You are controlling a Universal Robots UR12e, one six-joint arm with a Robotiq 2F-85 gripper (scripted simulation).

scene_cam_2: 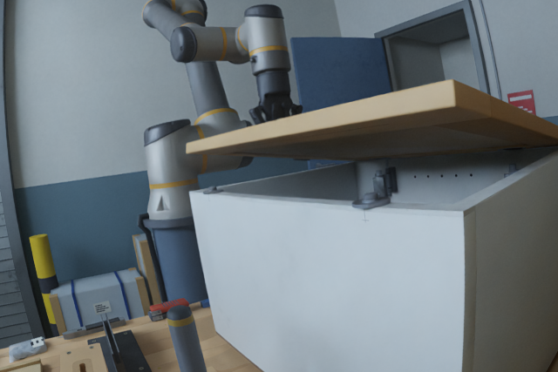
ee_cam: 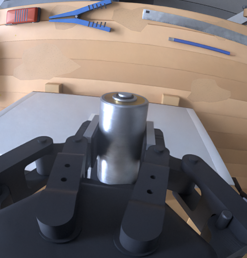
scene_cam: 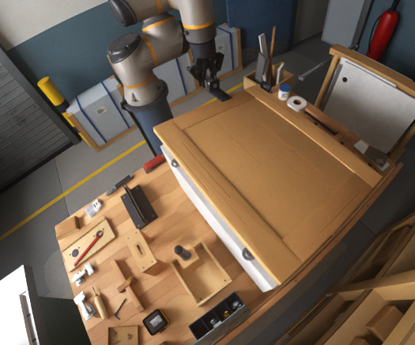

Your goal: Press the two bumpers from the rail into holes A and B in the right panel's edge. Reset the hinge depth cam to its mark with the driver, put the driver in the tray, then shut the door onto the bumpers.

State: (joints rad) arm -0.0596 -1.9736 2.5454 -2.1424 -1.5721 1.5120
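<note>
The two bumpers (scene_cam: 174, 163) (scene_cam: 248, 253) sit half hidden under the door's overhanging edge, on the white right panel's top edge (scene_cam: 210, 213). The wooden door (scene_cam: 269, 170) hangs nearly flat just above the white cabinet (scene_cam_2: 342, 278), with the hinge (scene_cam_2: 376, 185) visible beneath it. At the door's far corner my gripper (scene_cam: 208, 77) is closed on the door's metal handle knob (ee_cam: 122, 134), a grey cylinder with a brass cap. The driver (scene_cam: 182, 252) stands upright at the corner of the wooden tray (scene_cam: 201, 272) on the bench.
The workbench (scene_cam: 135, 253) left of the cabinet carries a black rail (scene_cam: 138, 205), jigs, a red-handled tool (scene_cam: 87, 248), a tape measure (scene_cam: 155, 321) and a parts bin (scene_cam: 218, 318). A tool caddy (scene_cam: 267, 77), a jar and a tape roll (scene_cam: 296, 103) stand beyond the door.
</note>
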